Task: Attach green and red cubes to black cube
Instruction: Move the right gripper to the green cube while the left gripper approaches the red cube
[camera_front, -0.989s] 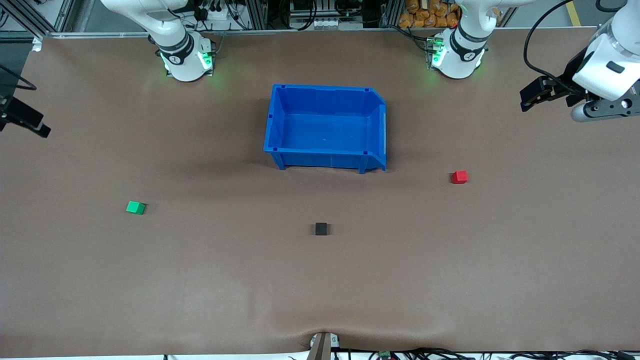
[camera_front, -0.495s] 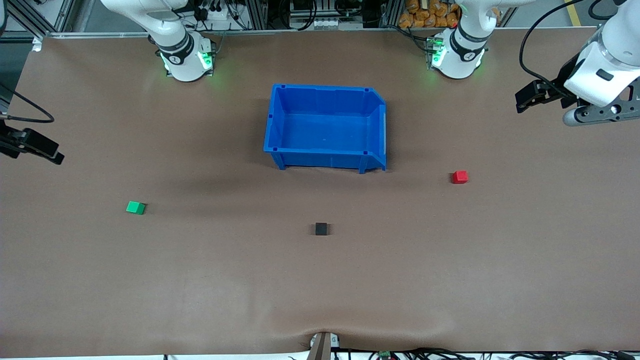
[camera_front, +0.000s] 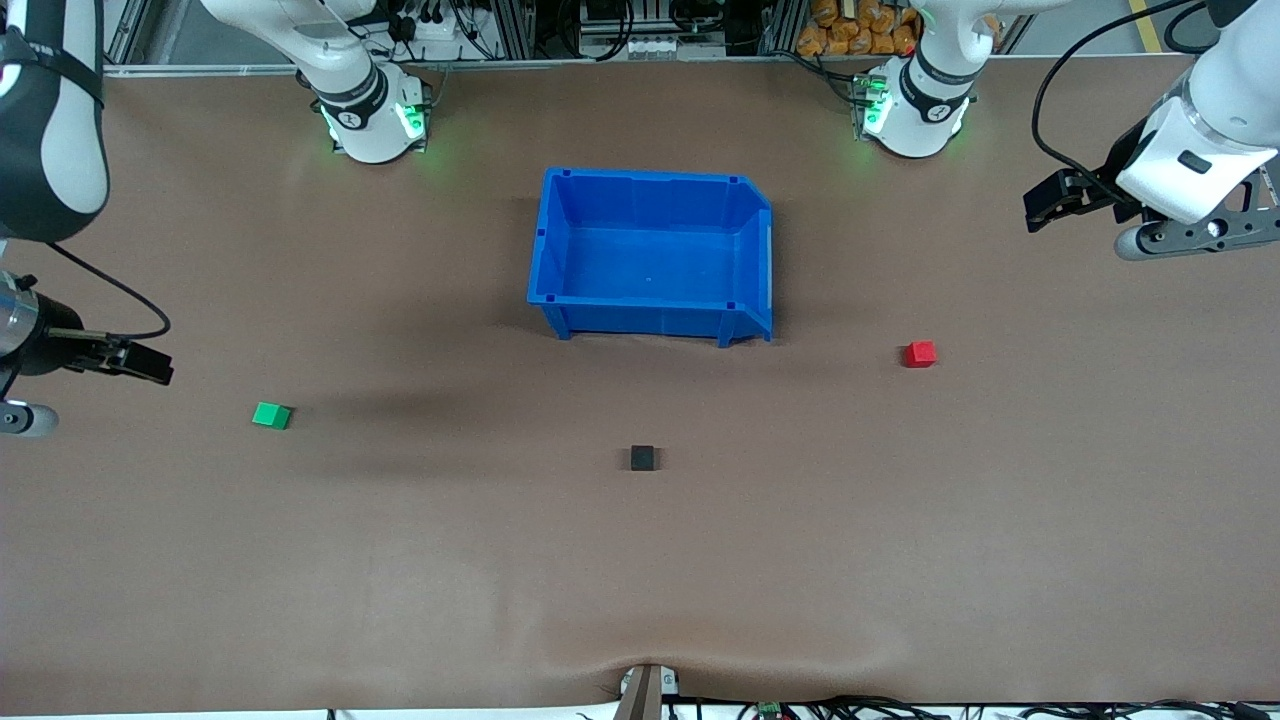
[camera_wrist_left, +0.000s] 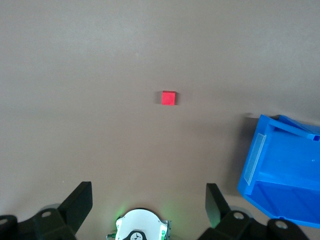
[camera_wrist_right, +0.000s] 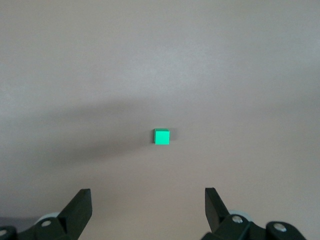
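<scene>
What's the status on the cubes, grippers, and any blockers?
Left gripper open, high over table, empty. Right gripper open, empty. Green cube, red cube, black cube apart, untouched. Nothing between cubes.

Even, fairly bright overhead light falls on the matte brown table (camera_front: 640, 560), with no hard glare. A broad soft shadow streaks across the table near the small bright green cube (camera_front: 271, 415), and the right wrist view shows the same diffuse dark band just beside that cube. The glossy blue plastic bin (camera_front: 650, 312) casts a faint shadow along its base. Green indicator lights glow on the table around both arm bases. The front view is sharp; both wrist views look softer, with dark pincer fingers (camera_wrist_left: 77, 202) slightly blurred.
</scene>
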